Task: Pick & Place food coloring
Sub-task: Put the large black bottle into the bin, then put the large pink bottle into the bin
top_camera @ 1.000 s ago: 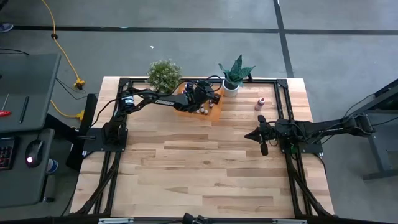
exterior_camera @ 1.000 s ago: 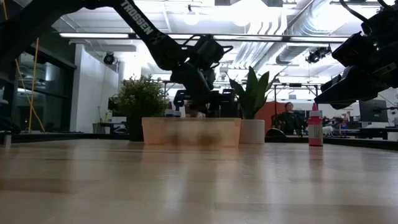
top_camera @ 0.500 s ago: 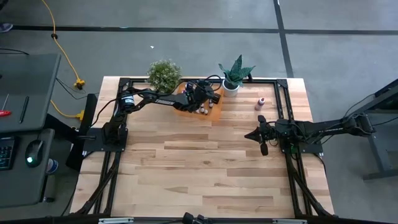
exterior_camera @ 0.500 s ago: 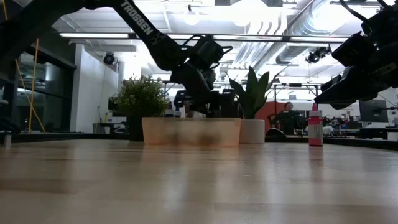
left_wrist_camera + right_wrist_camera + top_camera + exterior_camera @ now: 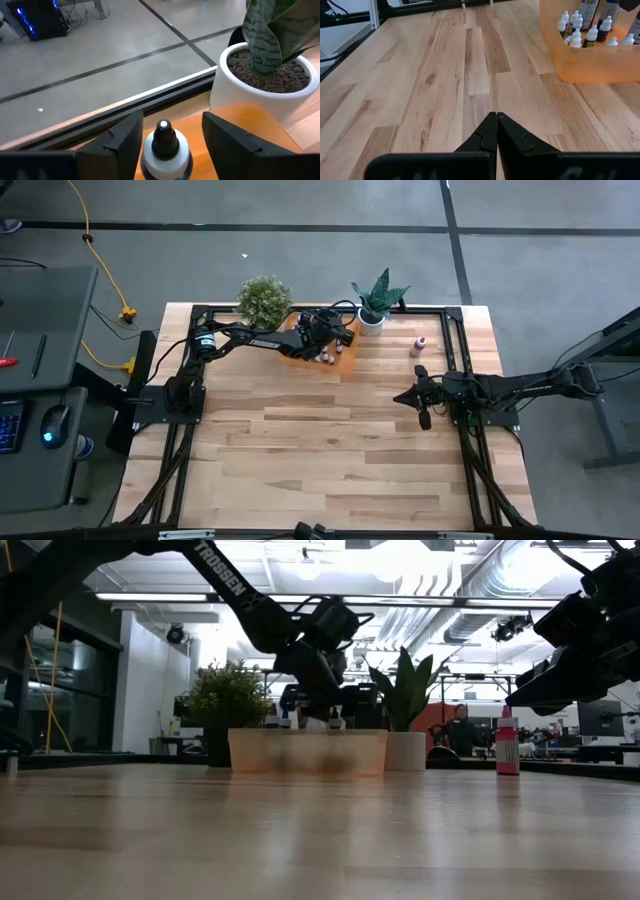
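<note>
Left gripper (image 5: 167, 137): over the orange tray (image 5: 300, 352) at far bench, fingers parted around a white-capped bottle (image 5: 165, 150), not touching.
Right gripper (image 5: 496, 131): fingers closed, empty, right of centre.
Pink bottle (image 5: 420, 346): far right.

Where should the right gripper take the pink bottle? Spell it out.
Grip the pink bottle by its body below the cap, coming in level from the side: it stands upright and alone on the table. The right gripper is shut, so open it first.

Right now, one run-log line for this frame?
left gripper: open, fingers either side of a food coloring bottle over orange bin | right gripper: shut, empty, idle above table | pink bottle: on table
</note>
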`<state>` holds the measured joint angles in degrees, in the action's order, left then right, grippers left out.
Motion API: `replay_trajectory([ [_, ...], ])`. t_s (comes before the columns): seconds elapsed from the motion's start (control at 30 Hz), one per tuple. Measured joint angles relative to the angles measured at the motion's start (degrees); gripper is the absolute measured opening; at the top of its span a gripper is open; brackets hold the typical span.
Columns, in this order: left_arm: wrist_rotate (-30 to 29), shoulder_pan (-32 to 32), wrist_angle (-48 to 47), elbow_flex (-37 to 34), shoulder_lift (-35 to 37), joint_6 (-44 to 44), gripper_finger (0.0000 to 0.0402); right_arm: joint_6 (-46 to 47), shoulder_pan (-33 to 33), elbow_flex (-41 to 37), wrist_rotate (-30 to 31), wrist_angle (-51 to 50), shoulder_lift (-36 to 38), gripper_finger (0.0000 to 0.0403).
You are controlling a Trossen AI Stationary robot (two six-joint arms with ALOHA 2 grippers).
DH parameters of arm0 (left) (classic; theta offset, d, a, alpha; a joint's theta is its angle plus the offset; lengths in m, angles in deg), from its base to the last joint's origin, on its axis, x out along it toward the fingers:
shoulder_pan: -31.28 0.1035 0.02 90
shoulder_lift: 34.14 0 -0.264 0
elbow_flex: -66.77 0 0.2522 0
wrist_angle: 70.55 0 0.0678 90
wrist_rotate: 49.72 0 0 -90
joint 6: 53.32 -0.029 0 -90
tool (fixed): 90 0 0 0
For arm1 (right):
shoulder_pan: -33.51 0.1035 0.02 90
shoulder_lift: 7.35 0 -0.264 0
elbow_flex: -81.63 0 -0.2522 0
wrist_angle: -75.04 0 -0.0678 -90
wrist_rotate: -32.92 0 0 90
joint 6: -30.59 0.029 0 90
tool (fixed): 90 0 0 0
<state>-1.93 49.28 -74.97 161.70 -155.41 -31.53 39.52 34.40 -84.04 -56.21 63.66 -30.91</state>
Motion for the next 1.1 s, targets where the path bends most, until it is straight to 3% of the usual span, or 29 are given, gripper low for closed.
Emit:
replay_trajectory([
  [0.3, -2.7, -0.1, 1.2, 0.0, 2.0, -7.2, 0.0202, 0.0, 0.0, 0.0, 0.0, 0.0, 0.0, 0.0],
  [0.47, -0.3, -0.2, 1.1, 2.7, 4.2, -11.4, 0.0202, 0.0, 0.0, 0.0, 0.0, 0.0, 0.0, 0.0],
  [0.7, 20.8, -1.2, -0.8, 19.7, 1.9, -23.1, 0.0202, 0.0, 0.0, 0.0, 0.0, 0.0, 0.0, 0.0],
  [1.03, 30.8, -2.6, -10.1, 53.3, -13.9, -32.2, 0.0202, 0.0, 0.0, 0.0, 0.0, 0.0, 0.0, 0.0],
  [1.1, 32.1, -3.2, -5.8, 52.9, -14.9, -32.9, 0.0202, 0.0, 0.0, 0.0, 0.0, 0.0, 0.0, 0.0],
])
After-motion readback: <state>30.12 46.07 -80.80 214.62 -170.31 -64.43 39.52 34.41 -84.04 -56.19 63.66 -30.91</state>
